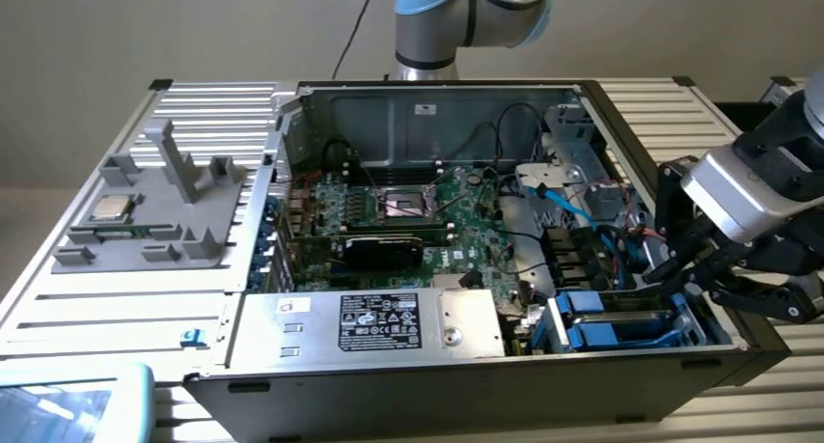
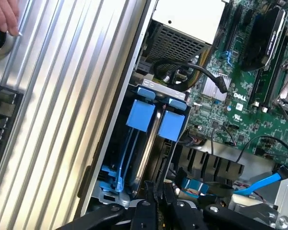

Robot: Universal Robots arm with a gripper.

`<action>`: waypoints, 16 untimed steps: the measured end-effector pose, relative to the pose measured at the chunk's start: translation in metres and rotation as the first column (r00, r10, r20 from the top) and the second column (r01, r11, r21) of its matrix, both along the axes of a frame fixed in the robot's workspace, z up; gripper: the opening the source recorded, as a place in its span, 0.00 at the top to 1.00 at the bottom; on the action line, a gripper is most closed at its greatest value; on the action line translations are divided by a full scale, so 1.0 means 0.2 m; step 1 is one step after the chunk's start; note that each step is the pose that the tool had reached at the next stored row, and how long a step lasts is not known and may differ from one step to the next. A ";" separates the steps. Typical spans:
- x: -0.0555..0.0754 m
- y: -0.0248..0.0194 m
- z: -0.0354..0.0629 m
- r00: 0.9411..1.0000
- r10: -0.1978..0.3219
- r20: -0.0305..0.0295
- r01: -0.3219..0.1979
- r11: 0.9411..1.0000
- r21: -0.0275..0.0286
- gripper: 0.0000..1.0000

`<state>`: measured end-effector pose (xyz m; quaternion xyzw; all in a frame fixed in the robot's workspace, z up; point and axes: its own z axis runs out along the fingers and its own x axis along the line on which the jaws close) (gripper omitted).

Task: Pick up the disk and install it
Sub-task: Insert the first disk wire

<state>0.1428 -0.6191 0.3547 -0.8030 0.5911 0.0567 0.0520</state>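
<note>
**Fig.** Open computer case (image 1: 386, 390) lying on its side, w/ the arm's gripper (image 1: 676, 269) at the drive bay. The disk (image 1: 618, 319), silver in its blue frame, sits in the bay at the near corner of the case, on the exterior view's right. It is judged seated or close to it, since the frame lies within the bay walls. In the wrist view the disk (image 2: 140, 116) shows its blue tabs. The gripper (image 2: 158, 203) hangs just beside the bay's rim, fingers drawn nearly together w/ nothing visible between them, so no grip on the disk is evident. The wrist's tilt, approx. along the bay, probably lets the fingers clear the case wall. Also inside: green circuit board (image 1: 425, 221), silver box w/ black label (image 1: 373, 322), blue cable (image 1: 566, 207). Surface: ribbed metal table (image 1: 77, 318), bright and reflective. A grey parts holder (image 1: 154, 202) w/ a small square chip (image 1: 110, 208) lies left of the case. Room: plain beige wall behind. A person's hand (image 2: 5, 17) rests on a round thing just off the table
</note>
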 end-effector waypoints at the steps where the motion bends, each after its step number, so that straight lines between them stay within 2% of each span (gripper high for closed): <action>1: 0.00 0.005 0.000 1.000 0.000 0.002 0.000 1.000 -0.012 0.84; 4: -0.01 0.018 0.001 1.000 0.000 0.009 0.000 0.999 -0.050 0.84; 7: -0.02 0.031 0.001 1.000 0.001 0.020 0.001 0.995 -0.097 0.84; 10: -0.03 0.045 0.001 1.000 0.002 0.028 0.002 0.990 -0.139 0.84; 13: -0.04 0.057 0.001 0.999 0.004 0.037 0.004 0.982 -0.188 0.84; 15: -0.05 0.064 0.001 0.999 0.005 0.044 0.005 0.975 -0.224 0.84; 16: -0.05 0.069 0.001 0.999 0.006 0.047 0.006 0.971 -0.240 0.84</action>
